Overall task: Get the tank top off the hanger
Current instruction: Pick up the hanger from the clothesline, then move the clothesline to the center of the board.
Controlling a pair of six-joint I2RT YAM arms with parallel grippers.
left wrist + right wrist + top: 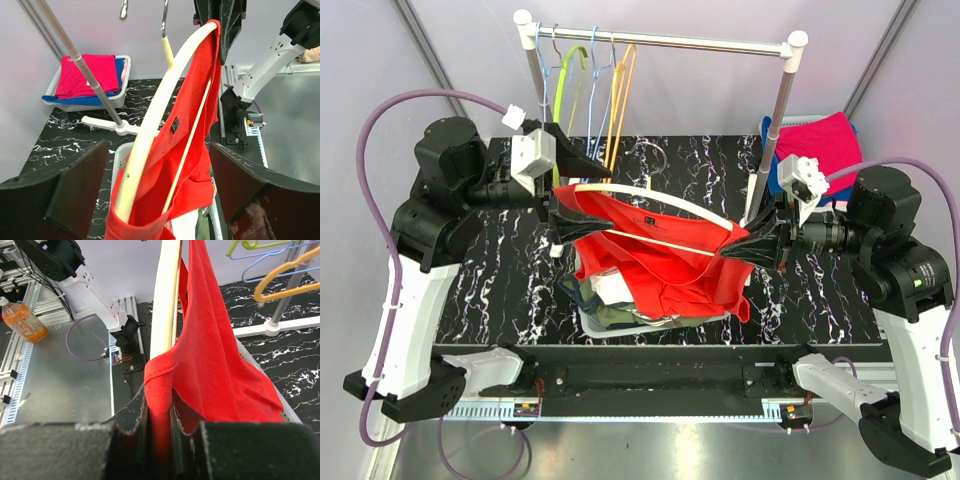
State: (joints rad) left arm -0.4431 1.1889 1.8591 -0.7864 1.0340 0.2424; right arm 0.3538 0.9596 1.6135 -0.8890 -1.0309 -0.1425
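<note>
A red tank top hangs on a cream hanger that lies level in the air between both arms. My right gripper is shut on the right end, where the red strap wraps the hanger. My left gripper is open, one finger on each side of the left end without touching it. In the left wrist view the hanger and the tank top run away from between the wide fingers. The shirt's lower part sags toward a basket.
A white basket of clothes sits on the black marble table below the shirt. Behind stands a clothes rack with several coloured hangers. Another basket with pink and blue clothes is at the back right. An orange bottle lies off the table.
</note>
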